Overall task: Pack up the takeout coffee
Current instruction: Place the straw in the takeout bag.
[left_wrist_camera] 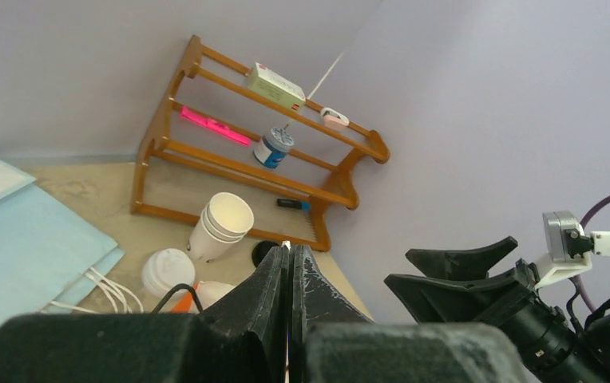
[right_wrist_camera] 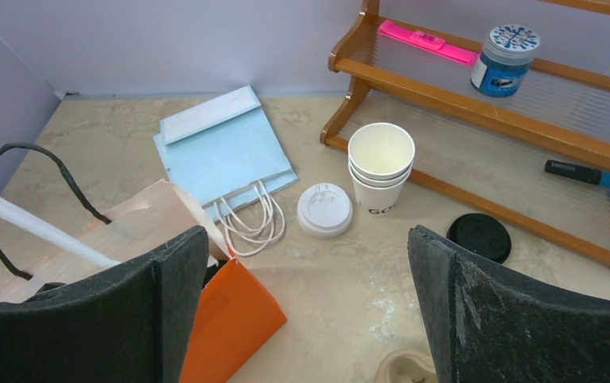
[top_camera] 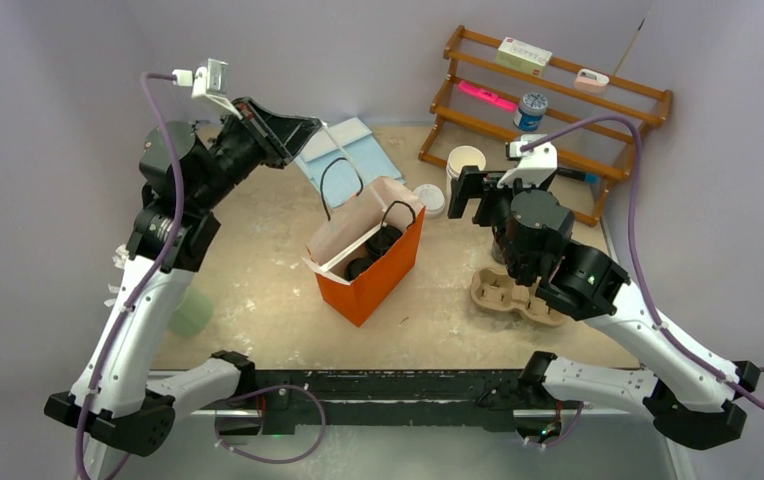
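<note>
While the left gripper (top_camera: 303,128) hangs raised over the far left of the table (top_camera: 258,300) with its jaws clenched on a thin white stick, the right gripper (top_camera: 470,198) hovers to the right of the orange paper bag (top_camera: 368,285) with its jaws spread wide and nothing between them. Black cups (top_camera: 376,250) stand inside that bag at the middle of the table, seen from above through its open mouth; how many there are cannot be told for certain. They sit left of and slightly nearer than the right jaws, and right of and well nearer than the left ones, touched by neither. A black lid (right_wrist_camera: 479,237) lies flat on the table just in front of the wooden rack (right_wrist_camera: 477,104), beyond the tip of the right gripper's right-hand finger and apart from it. Left of the lid stands a stack of white paper cups (right_wrist_camera: 380,163), with a white lid (right_wrist_camera: 324,210) just beside it. Pale blue paper bags (right_wrist_camera: 222,152) lie flat at the far side, and a brown pulp carrier (top_camera: 503,292) rests under the right arm.
</note>
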{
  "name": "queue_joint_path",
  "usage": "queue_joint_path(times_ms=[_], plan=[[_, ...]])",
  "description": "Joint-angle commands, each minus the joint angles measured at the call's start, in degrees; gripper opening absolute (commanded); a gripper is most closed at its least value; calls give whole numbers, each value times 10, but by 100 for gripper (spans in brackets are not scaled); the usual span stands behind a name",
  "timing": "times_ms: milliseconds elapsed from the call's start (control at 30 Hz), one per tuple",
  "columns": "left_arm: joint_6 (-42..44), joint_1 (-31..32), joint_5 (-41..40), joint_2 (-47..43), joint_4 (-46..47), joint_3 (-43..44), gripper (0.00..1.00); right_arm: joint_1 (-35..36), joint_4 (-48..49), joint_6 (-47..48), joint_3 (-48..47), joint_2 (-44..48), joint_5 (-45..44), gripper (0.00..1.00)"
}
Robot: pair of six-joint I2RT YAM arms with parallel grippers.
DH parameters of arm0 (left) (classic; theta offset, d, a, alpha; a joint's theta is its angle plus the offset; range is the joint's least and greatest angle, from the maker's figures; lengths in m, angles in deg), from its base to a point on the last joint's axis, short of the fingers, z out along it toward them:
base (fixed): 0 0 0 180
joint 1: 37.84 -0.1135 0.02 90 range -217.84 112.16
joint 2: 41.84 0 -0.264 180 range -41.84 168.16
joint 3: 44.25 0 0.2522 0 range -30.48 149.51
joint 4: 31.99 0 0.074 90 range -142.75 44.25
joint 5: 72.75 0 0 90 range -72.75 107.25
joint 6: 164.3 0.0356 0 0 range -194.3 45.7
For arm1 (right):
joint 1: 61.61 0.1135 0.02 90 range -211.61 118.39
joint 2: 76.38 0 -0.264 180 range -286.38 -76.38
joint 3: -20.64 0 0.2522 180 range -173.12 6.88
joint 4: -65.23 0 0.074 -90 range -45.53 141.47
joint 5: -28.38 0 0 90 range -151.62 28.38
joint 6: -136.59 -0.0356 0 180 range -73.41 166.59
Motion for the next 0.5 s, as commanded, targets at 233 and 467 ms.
queue_joint_path(times_ms=[233,467], plan=[[53,25,-51,-37,25,-75,0,-2,20,15,-3,2,-18,96],[91,94,-128,-41,40,-120,0,-2,30,23,1,4,-19,96]])
